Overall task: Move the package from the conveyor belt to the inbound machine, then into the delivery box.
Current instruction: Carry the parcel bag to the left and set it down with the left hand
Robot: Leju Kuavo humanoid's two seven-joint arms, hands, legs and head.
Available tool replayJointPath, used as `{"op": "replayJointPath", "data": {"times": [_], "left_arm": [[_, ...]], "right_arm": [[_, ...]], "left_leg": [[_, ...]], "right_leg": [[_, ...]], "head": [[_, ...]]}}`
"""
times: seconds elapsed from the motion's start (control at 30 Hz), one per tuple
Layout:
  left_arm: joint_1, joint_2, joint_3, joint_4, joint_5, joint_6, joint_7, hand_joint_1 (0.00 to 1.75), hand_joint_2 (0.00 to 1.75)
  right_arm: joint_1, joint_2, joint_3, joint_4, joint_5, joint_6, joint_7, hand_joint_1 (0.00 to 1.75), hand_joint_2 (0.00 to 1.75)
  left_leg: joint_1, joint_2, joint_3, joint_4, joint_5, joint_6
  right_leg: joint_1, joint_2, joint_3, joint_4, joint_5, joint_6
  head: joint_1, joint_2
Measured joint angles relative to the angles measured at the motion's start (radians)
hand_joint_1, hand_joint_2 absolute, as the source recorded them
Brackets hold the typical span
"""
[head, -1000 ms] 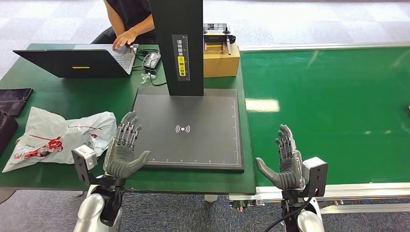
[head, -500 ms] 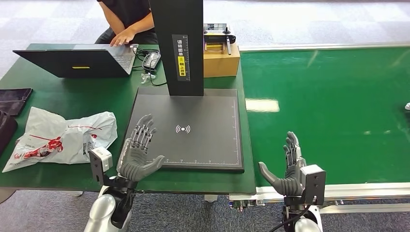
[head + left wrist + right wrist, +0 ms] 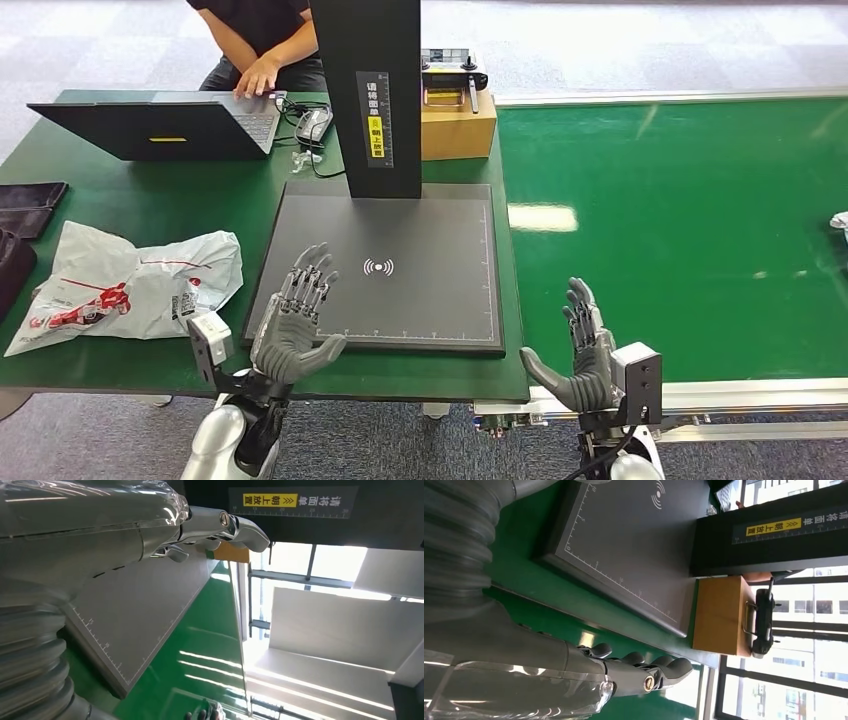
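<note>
Across the right half of my head view runs the green conveyor belt point(image 3: 680, 230), and at its 3 o'clock edge a pale scrap point(image 3: 839, 222) has crept in since a second ago — probably the package, though too little shows to be sure. At centre lies the inbound machine point(image 3: 400, 265), its scan plate bare. On the desk point(image 3: 150, 215) at 9 o'clock sits a crumpled white bag point(image 3: 130, 280). My left hand point(image 3: 295, 318) has drifted rightward over the plate's near corner, fingers released and apart, holding nothing. My right hand point(image 3: 585, 345) hovers at the belt's near edge, likewise spread — I judge the pickup is still ahead, with the right hand waiting.
</note>
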Motion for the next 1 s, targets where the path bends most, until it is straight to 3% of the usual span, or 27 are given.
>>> {"op": "replayJointPath", "data": {"times": [0.4,1.0], "left_arm": [[0.041,0.000,0.016,-0.001,0.027,-0.008,0.003,0.00,1.75],[0.120,0.000,0.067,-0.118,-0.043,0.008,0.069,0.00,1.75]], "right_arm": [[-0.035,-0.024,0.042,0.028,-0.002,0.001,0.049,0.00,1.75],[-0.074,-0.049,0.024,0.099,-0.037,0.044,0.009,0.00,1.75]], "left_leg": [[0.000,0.000,0.000,0.000,0.000,0.000],[0.000,0.000,0.000,0.000,0.000,0.000]], "right_leg": [[0.000,0.000,0.000,0.000,0.000,0.000],[0.000,0.000,0.000,0.000,0.000,0.000]], "head": [[0.000,0.000],[0.000,0.000]]}}
